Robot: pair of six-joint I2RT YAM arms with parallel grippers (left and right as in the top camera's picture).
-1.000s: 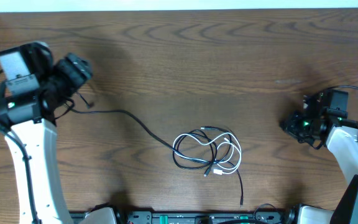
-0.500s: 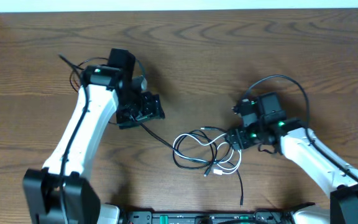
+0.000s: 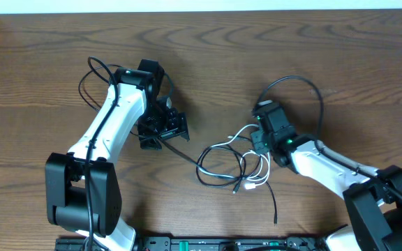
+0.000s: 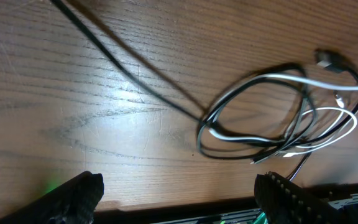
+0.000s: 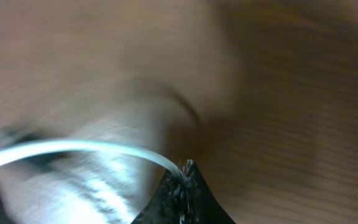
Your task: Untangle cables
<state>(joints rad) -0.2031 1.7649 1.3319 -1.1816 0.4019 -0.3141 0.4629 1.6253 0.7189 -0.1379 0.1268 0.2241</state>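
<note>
Brown wood-grain tabletop [image 3: 340, 63], with a tangle of thin black and white cords [image 3: 225, 167] at centre front. My right fingers [image 3: 257, 138] are nearer, at its upper right edge, closed and apparently pinching the white cord [image 5: 73, 148]. My left fingers [image 3: 165, 136] are spread wide and empty, up-left of the tangle, beside the long black cord [image 3: 183, 153] trailing out leftward. Nothing blocks either side. I judge the next move is pulling the cords apart.

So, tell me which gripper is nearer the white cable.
Right. The right gripper is shut on the white cable, at its right side; the left gripper hangs open off to its left, not touching it.
</note>
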